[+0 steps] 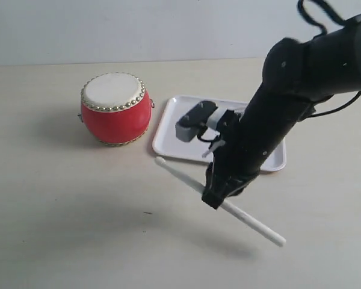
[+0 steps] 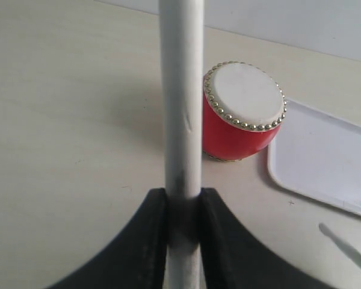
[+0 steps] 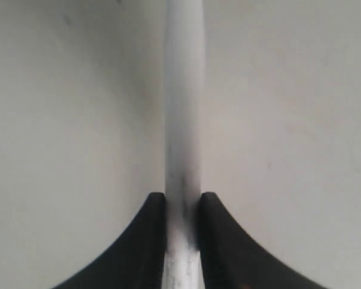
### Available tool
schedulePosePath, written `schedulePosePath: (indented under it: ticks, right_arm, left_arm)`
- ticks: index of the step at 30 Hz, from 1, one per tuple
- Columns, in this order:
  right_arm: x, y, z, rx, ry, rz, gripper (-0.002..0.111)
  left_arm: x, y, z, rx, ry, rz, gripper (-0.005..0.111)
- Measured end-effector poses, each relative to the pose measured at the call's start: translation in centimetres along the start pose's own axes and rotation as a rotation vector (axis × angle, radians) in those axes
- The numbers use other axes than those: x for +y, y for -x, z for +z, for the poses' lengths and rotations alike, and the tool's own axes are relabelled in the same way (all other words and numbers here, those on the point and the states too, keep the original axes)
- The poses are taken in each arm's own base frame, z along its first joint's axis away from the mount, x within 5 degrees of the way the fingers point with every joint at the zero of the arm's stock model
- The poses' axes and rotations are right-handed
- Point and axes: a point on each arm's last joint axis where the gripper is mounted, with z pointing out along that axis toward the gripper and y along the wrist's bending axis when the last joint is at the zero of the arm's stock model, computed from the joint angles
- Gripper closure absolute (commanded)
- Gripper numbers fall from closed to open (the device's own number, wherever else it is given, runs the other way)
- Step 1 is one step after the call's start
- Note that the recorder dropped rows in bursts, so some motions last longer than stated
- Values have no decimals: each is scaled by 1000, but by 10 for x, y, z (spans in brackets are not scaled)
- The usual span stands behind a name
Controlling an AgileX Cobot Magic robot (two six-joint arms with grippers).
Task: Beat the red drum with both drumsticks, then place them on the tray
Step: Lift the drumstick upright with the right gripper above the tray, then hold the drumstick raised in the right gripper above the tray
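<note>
Left pincer [image 2: 182, 201], right pincer [image 3: 182, 205]: both clamped tight.

A pale beige table [image 1: 60, 211] meets a light grey wall [image 1: 108, 24].

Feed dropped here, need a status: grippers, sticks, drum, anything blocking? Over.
Left gripper shut on one drumstick, right gripper shut on second drumstick. Red drum upright beside tray, skin bare. Nothing seen blocking it.

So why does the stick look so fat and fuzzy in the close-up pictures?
Left wrist view: the left drumstick is right by the lens, so it looks thick and soft; the red drum is sharper. Right wrist view: the right drumstick blurs likewise. Exterior view: it looks thin, with a faint shadow on the table.
</note>
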Motion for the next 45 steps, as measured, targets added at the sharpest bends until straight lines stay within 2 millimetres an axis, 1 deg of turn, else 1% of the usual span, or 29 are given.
schedulePosePath:
  ticks: [2, 3, 4, 5, 6, 7, 8, 18, 22, 26, 29, 32, 35, 38, 41, 43, 45]
  right_arm:
    - [19, 12, -38, -180, 7, -41, 108]
    - [24, 14, -47, -222, 10, -53, 108]
    - [32, 16, -62, -291, 12, -66, 108]
    - [36, 17, -70, -320, 10, -75, 108]
    - [44, 18, -83, -373, 3, -95, 108]
    - [47, 18, -90, -399, 2, -100, 108]
    - [54, 17, -102, -443, -4, -108, 108]
    - [92, 2, -167, -671, -66, -177, 108]
    - [105, -6, -193, -781, -126, -181, 108]
    - [114, -14, -211, -866, -181, -192, 108]
    - [119, -19, -221, -910, -210, -198, 108]
    - [121, -22, -226, -920, -244, -212, 108]
    - [119, -25, -227, -908, -284, -203, 108]
    - [112, -27, -226, -871, -345, -142, 108]
    - [102, -32, -227, -838, -434, -34, 108]
    - [99, -34, -228, -822, -495, 24, 108]
    - [101, -35, -230, -835, -552, 71, 108]
  left_arm:
    - [0, 0, 0, 0, 0, 0, 107]
    - [0, 0, 0, 0, 0, 0, 107]
    - [0, 0, 0, 0, 0, 0, 107]
    - [0, 0, 0, 0, 0, 0, 107]
    - [0, 0, 0, 0, 0, 0, 107]
    - [0, 0, 0, 0, 0, 0, 107]
    - [0, 0, 0, 0, 0, 0, 107]
    - [0, 0, 0, 0, 0, 0, 107]
    - [0, 0, 0, 0, 0, 0, 107]
    - [0, 0, 0, 0, 0, 0, 107]
    - [0, 0, 0, 0, 0, 0, 107]
    - [0, 0, 0, 0, 0, 0, 107]
    - [0, 0, 0, 0, 0, 0, 107]
    - [0, 0, 0, 0, 0, 0, 107]
    - [0, 0, 0, 0, 0, 0, 107]
    - [0, 0, 0, 0, 0, 0, 107]
    - [0, 0, 0, 0, 0, 0, 107]
